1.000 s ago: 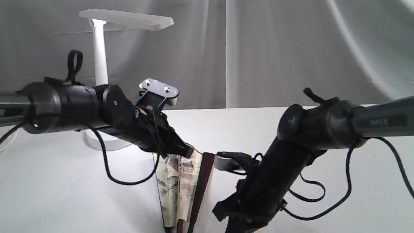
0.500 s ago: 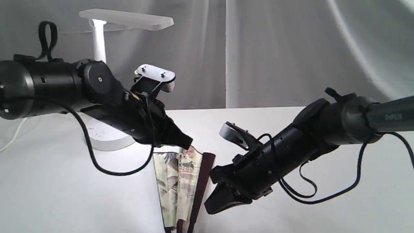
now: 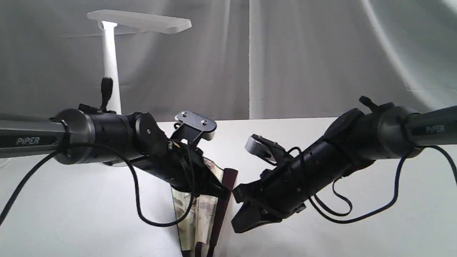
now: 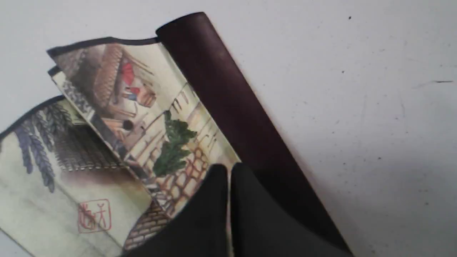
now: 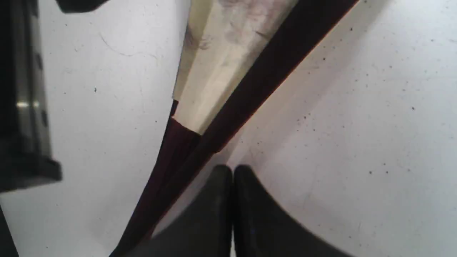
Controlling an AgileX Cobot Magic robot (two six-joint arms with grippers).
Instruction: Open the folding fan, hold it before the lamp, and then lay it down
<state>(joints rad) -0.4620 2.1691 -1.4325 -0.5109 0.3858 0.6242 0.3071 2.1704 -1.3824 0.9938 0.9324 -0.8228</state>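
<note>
The folding fan (image 3: 200, 214) lies partly spread on the white table, with a few painted pleats showing beside its dark guard stick (image 4: 228, 96). My left gripper (image 3: 222, 193) is shut with nothing in it, and its tips (image 4: 228, 171) hover over the paper next to that stick. Also shut and empty, my right gripper (image 3: 238, 224) sits low by the fan's right side, with its tips (image 5: 232, 172) next to the dark ribs (image 5: 178, 150). The white lamp (image 3: 110, 71) stands at the back left, and my left arm hides its base.
A grey curtain (image 3: 303, 53) hangs behind the white table (image 3: 375, 235). Black cables (image 3: 142, 210) loop down from both arms. In the right wrist view part of the left arm (image 5: 25, 107) stands at one side.
My left arm has dropped and shifted right, bringing its shut gripper down over the fan. The right arm swung up and leftwards a second ago and has barely moved since.
</note>
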